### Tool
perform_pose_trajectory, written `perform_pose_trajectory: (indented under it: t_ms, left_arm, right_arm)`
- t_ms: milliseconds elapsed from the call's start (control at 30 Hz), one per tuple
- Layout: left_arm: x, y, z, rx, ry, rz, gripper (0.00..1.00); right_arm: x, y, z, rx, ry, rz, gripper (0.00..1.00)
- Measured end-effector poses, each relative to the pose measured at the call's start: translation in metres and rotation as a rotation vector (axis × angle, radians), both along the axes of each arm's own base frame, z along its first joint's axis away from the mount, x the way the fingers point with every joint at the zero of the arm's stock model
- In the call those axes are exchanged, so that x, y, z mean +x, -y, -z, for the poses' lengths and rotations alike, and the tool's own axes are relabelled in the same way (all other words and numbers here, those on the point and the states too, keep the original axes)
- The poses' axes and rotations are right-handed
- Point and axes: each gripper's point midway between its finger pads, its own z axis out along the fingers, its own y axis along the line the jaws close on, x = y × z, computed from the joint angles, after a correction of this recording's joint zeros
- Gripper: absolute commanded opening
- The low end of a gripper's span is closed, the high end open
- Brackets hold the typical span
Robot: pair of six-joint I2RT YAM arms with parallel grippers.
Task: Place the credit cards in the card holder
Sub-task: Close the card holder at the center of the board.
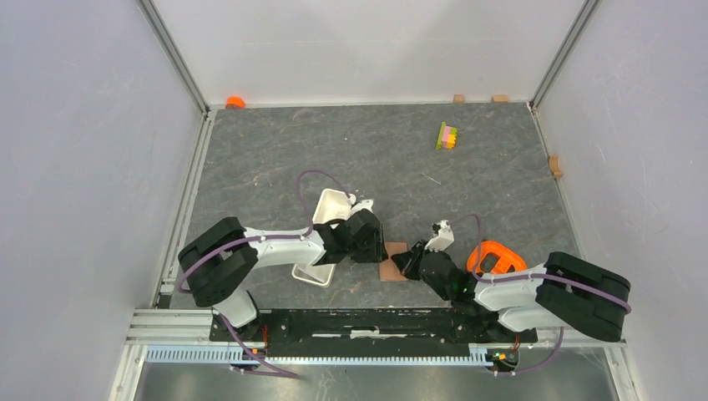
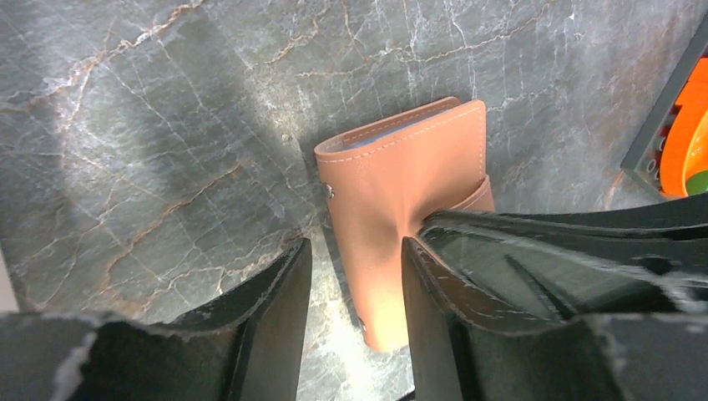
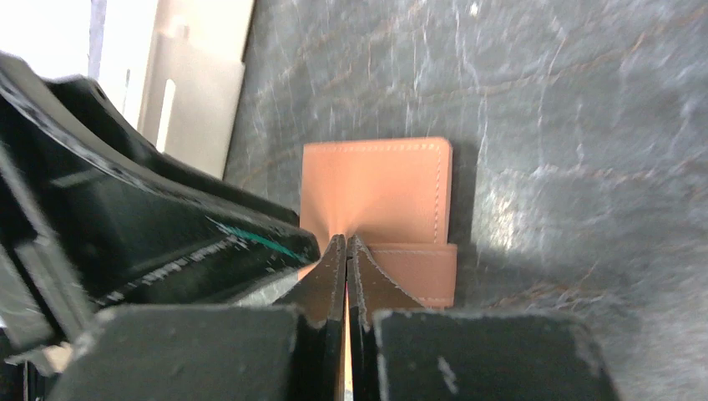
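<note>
Card holder (image 2: pixel 392 192): reddish-brown leather, pale edge stitching, small metal stud

Overhead, the left hand (image 1: pixel 380 249) and the right hand (image 1: pixel 407 264) are covering part of the card holder (image 1: pixel 389 272). Left of the card holder, the left arm (image 1: pixel 280 244) is hiding the middle of the white tray (image 1: pixel 336 199); right of it, the right arm (image 1: pixel 511 292) is overlapping an orange thing (image 1: pixel 493 251). From the left wrist, a blue strip (image 2: pixel 373 140) inside the card holder's open edge is showing too little to tell whether it is one of the credit cards, and the frame edge is cropping the orange thing.
</note>
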Motion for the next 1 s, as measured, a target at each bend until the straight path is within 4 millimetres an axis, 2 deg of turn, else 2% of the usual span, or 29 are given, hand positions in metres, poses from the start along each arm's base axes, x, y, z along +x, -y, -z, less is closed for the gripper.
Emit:
perform_pose_trajectory:
  t_ms: [67,167,300,433,500,567,600,667,800,933,1000]
  left_arm:
    - [0.0,-0.002,-0.005,0.012,-0.009,0.019,0.54]
    - [0.01,-0.002,-0.027,-0.018,-0.003,0.033,0.56]
    - [0.031,0.003,-0.077,-0.107,0.044,0.049,0.61]
    - [0.051,-0.002,-0.131,-0.201,0.117,0.061,0.72]
    - [0.057,-0.014,-0.15,-0.218,0.148,0.055,0.81]
    - [0.063,-0.033,-0.163,-0.212,0.175,0.042,0.96]
    - [0.064,-0.044,-0.167,-0.201,0.187,0.032,1.0]
    - [0.068,-0.065,-0.174,-0.179,0.206,0.005,1.0]
    - [0.078,-0.11,-0.186,-0.139,0.248,-0.071,1.0]
    - [0.084,-0.151,-0.185,-0.08,0.263,-0.149,1.0]
    - [0.085,-0.171,-0.178,-0.043,0.262,-0.186,1.0]
  right_arm:
    - [-0.005,-0.004,0.004,0.016,-0.023,-0.007,0.0]
    - [-0.006,-0.005,0.005,0.033,-0.032,0.018,0.0]
    - [-0.006,-0.005,0.005,0.054,-0.042,0.05,0.0]
    - [-0.008,-0.004,0.003,0.057,-0.042,0.049,0.01]
    - [-0.012,-0.002,0.001,0.038,-0.029,0.017,0.11]
    - [-0.014,-0.001,-0.001,0.001,-0.009,-0.015,0.26]
    - [-0.013,-0.003,-0.004,-0.038,0.01,-0.042,0.32]
    - [-0.011,-0.008,-0.012,-0.128,0.043,-0.104,0.45]
    - [-0.008,-0.023,-0.031,-0.296,0.098,-0.248,0.58]
    - [0.006,-0.044,-0.076,-0.355,0.172,-0.332,0.66]
    - [0.019,-0.045,-0.096,-0.374,0.197,-0.333,0.71]
